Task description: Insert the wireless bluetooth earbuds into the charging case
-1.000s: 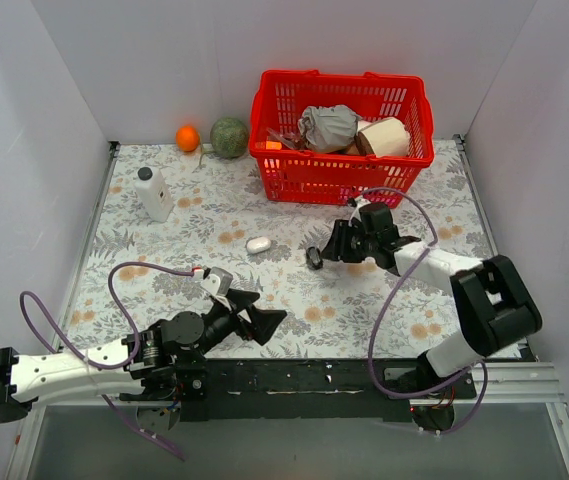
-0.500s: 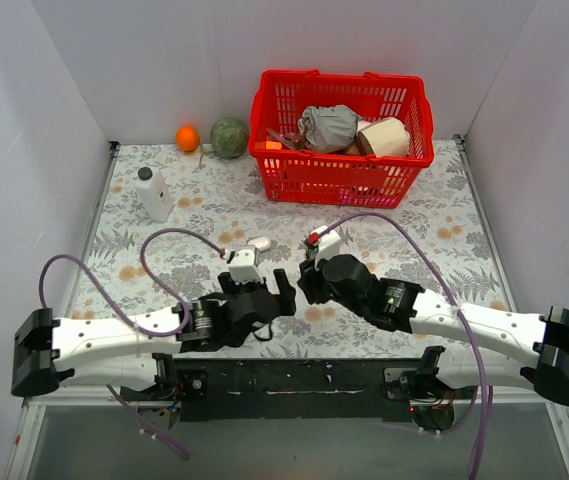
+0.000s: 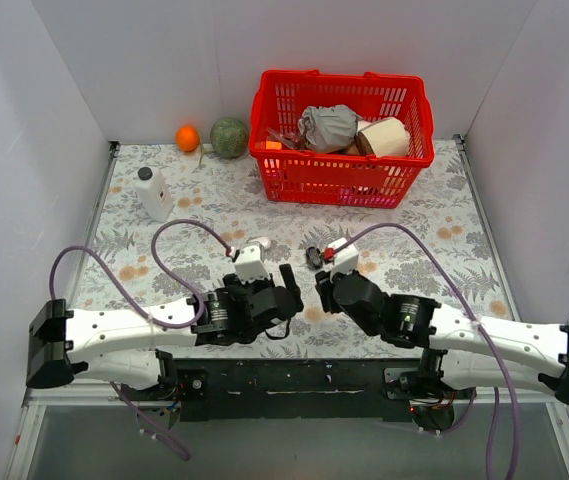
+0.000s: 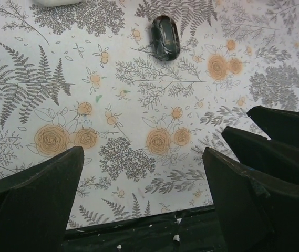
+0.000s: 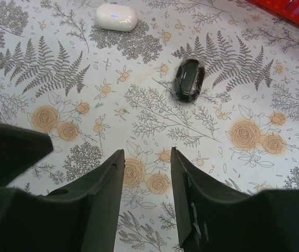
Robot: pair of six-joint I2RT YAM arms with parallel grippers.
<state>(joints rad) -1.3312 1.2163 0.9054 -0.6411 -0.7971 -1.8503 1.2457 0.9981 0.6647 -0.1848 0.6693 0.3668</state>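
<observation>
The right gripper (image 5: pixel 146 178) hangs low over the flowered table (image 3: pixel 434 215) with its two fingers drawn near each other but not touching; a narrow strip of cloth shows between them and nothing is pinched there. The left gripper (image 4: pixel 141 189) is spread wide, also holding nothing, its fingers framing bare pattern. Both sit close together near the middle of the table's near half, wrists tipped so that the cameras look forward along the table, a posture that keeps the task's things in view without crowding them.

Taking the red basket (image 3: pixel 341 135) as the landmark: the dark case (image 5: pixel 189 80), a small glossy black oval, lies on the table in front of the basket's near wall, toward the arms, just ahead of the right gripper. It looks shut, though the view is too small to be sure, and whether earbuds are inside cannot be told. The white case (image 5: pixel 116 17), a rounded pebble with a tiny blue light, lies off the basket's near-left corner, apart from the dark one and partly hidden behind the left arm in the overhead view.

No loose earbuds show anywhere, so they may be seated already or still shut away elsewhere.
</observation>
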